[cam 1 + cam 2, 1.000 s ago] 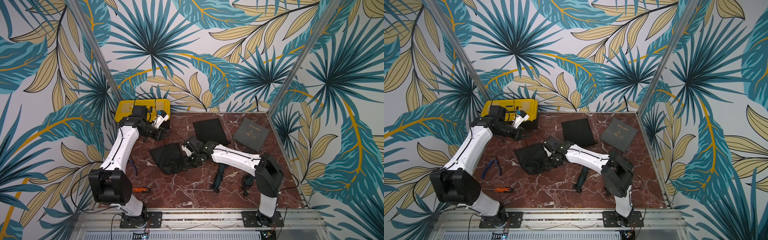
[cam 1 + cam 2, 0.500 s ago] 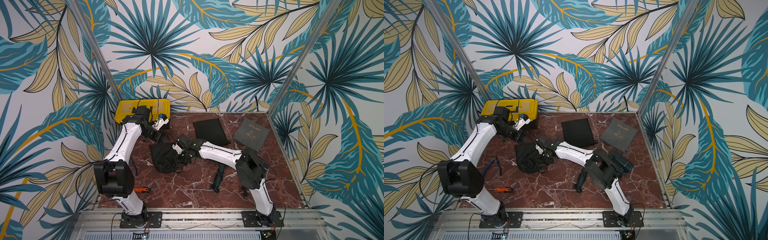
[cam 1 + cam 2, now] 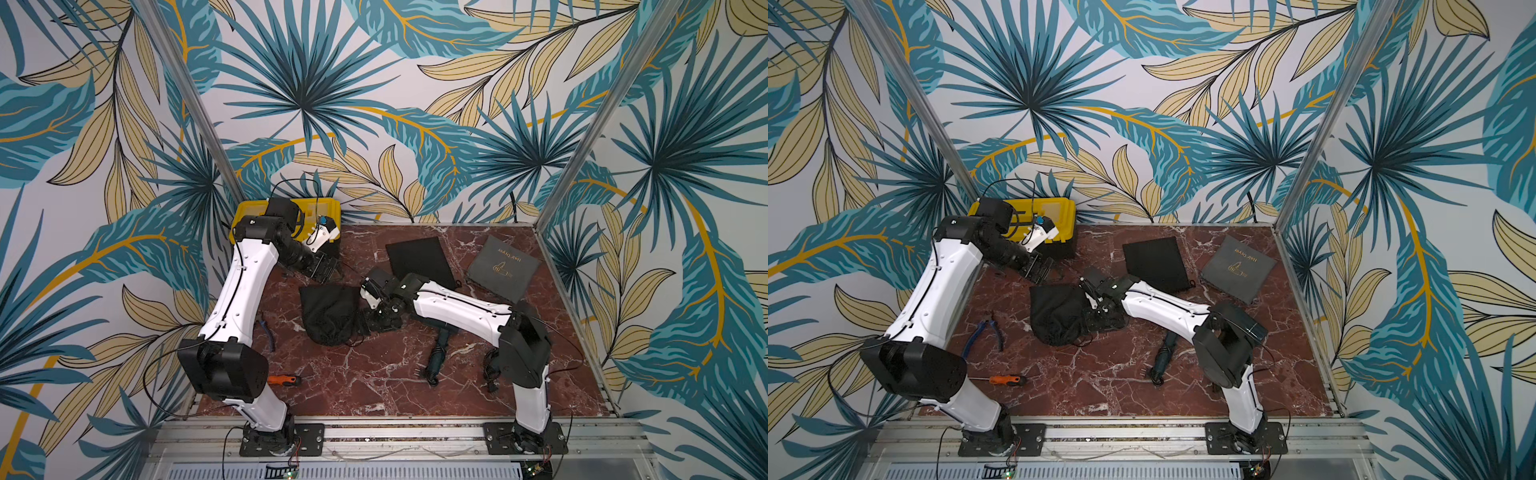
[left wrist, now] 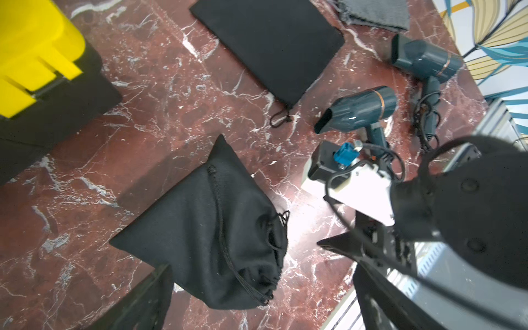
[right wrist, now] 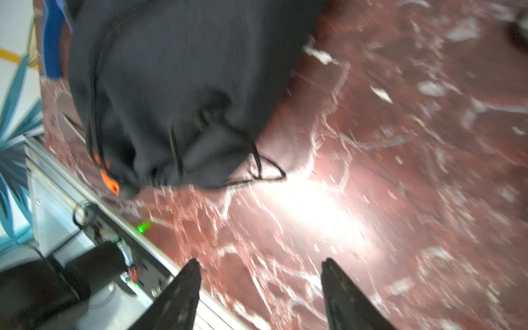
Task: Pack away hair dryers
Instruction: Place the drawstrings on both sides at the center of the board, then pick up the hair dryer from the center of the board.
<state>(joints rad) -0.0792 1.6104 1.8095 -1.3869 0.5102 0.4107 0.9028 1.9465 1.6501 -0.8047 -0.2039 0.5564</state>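
Your left gripper (image 3: 322, 270) hangs over the back of the marble table (image 3: 374, 386), between the yellow toolbox (image 3: 330, 210) and the stuffed black pouch (image 3: 328, 316). In its wrist view one finger (image 4: 148, 300) is blurred and cut off by the frame edge. The other merges with the right arm's dark parts, yet the two stand wide apart with nothing between them.

Your right gripper (image 5: 260, 263) is parted too, over bare marble just beside the pouch's cinched mouth, holding nothing. In both top views its fingers are lost against the black cloth. You cannot see what fills the pouch, because the fabric hides it.

Only the left wrist view shows the dryers clearly. The teal dryer (image 4: 363, 110) and the second teal dryer (image 4: 425, 60) lie on the marble on the right arm's side, near the grey pouch (image 4: 374, 14), which the frame crops. From above, the right forearm covers the first one's barrel, leaving handle and cord (image 3: 438, 353). Of the second, you get only a loop of cord beside the elbow.

The flat black pouch (image 3: 419, 262) lies in plain sight at the back. In the blurred right wrist view, the orange end and part of the shaft of the screwdriver (image 5: 110, 180) show past the stuffed pouch.
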